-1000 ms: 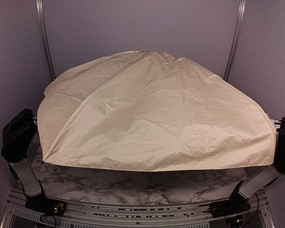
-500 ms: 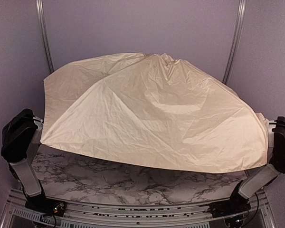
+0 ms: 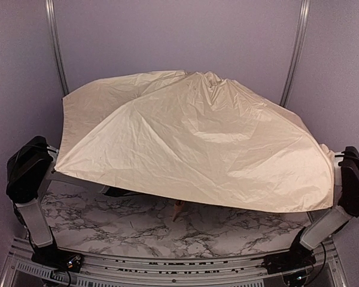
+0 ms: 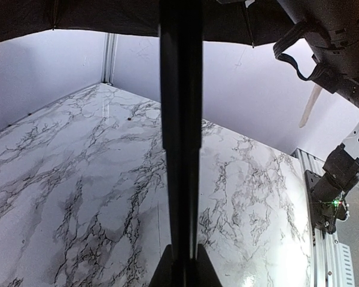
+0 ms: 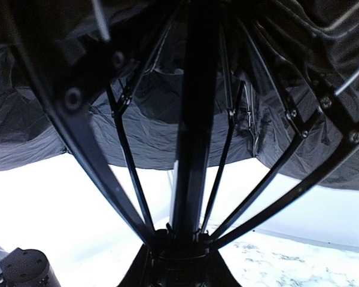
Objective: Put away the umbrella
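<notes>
The umbrella (image 3: 191,137) is open, and its cream canopy spreads over most of the table, hiding both grippers in the top view. In the left wrist view my left gripper (image 4: 180,266) is shut on the thin black shaft (image 4: 179,119), which runs up to the black underside. The right wrist view shows my right gripper (image 5: 179,251) shut on the hub (image 5: 180,234) where the black ribs (image 5: 122,155) meet round the shaft. A small tan piece (image 3: 178,209) hangs under the canopy's near edge.
The marble table (image 3: 137,230) shows in front of and under the canopy. The left arm (image 3: 27,170) and the right arm (image 3: 352,188) stand at the canopy's two sides. Purple walls with metal posts (image 3: 55,48) close in the back.
The canopy's near left edge has lifted and drawn back, so the canopy tilts and more of the table shows. The tan piece has come into view beneath it.
</notes>
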